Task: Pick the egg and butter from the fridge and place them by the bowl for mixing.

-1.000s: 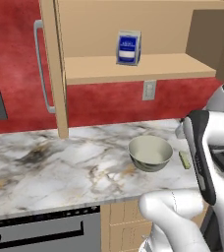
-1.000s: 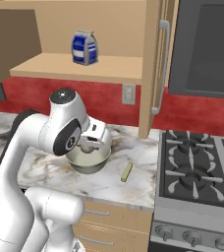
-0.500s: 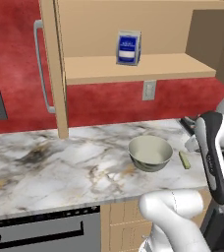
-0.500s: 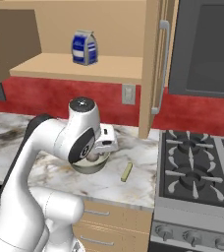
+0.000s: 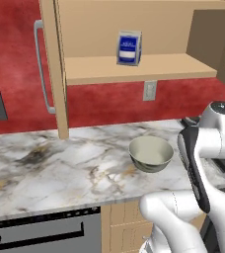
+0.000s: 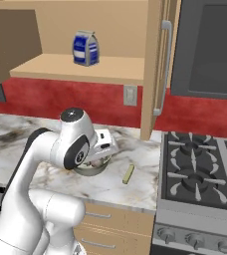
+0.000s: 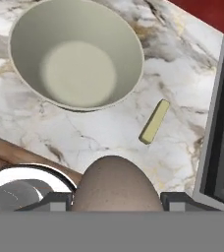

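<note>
The hand (image 7: pixel 116 199) is clamped on the egg (image 7: pixel 115 184), carried above the marble table (image 7: pixel 104 130) so it can be set by the bowl (image 7: pixel 77 54). The butter (image 7: pixel 154 121) already lies beside the bowl (near the stove (image 7: pixel 222 138)). The egg's lower part is cut off, and the fingertips barely show.

Red wall (image 5: pixel 16 64) behind a marble counter (image 5: pixel 50 168), with a white outlet (image 5: pixel 149 91) under an open tan cabinet (image 6: pixel 75 30) holding a blue-labelled carton (image 5: pixel 129 48). Black stove (image 6: pixel 200 174) at the right, dark oven (image 5: pixel 40 234) under the counter on the left.
</note>
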Robot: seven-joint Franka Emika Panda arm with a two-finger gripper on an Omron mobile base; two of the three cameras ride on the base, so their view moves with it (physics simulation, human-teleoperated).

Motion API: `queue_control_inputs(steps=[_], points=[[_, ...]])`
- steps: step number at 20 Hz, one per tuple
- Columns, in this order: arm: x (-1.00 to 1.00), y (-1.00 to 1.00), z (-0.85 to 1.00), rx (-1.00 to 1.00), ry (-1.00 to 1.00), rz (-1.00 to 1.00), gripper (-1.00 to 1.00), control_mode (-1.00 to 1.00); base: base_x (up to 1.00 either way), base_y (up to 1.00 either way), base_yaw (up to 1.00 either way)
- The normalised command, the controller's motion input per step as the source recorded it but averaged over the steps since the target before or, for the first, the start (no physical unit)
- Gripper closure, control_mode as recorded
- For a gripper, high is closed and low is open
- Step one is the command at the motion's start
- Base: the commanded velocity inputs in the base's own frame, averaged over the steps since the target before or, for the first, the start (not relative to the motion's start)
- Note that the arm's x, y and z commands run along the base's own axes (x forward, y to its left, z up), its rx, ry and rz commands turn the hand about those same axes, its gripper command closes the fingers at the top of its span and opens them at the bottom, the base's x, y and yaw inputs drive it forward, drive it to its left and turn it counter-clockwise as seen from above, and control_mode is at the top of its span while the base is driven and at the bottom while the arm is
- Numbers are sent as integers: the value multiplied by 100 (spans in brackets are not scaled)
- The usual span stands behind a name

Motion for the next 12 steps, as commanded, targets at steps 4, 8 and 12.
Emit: queue_control_inputs(steps=[4,8,12], points=[[28,-12,-34,-3,9,3,100,-100,0,0,0],[28,-22,-36,0,15,7,100,-100,0,0,0],[22,-31,-33,1,5,16,100,-100,0,0,0]])
